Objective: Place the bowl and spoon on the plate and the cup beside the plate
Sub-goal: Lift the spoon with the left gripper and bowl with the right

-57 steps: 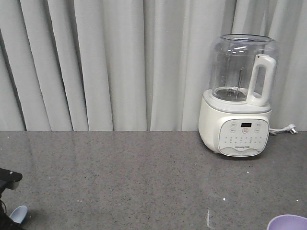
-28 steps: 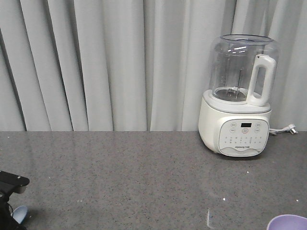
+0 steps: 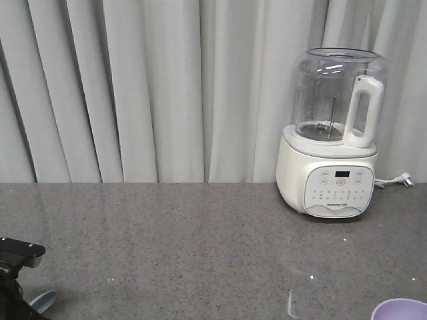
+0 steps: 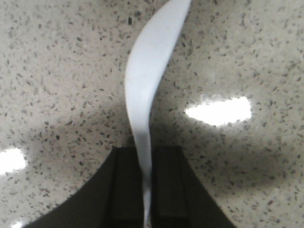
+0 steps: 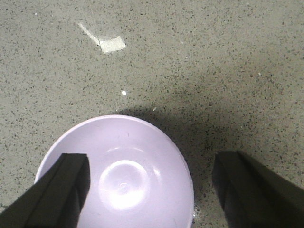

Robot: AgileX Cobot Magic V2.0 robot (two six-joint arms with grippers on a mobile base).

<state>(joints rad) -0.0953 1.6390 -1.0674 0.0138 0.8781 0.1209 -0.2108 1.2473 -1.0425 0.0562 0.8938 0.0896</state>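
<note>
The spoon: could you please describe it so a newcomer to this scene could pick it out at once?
From the white blender at the back right of the grey counter, go to the opposite, near-left corner. There the spoon is pinched in the dark left end effector. It is slender and pale blue-white, unlike the round lavender bowl at near right.

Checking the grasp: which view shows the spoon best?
The left wrist view: the spoon runs up the frame, its narrow end clamped in the left gripper. The front view shows only a pale blue bit of it at the bottom left. The right wrist view shows none of it.
</note>
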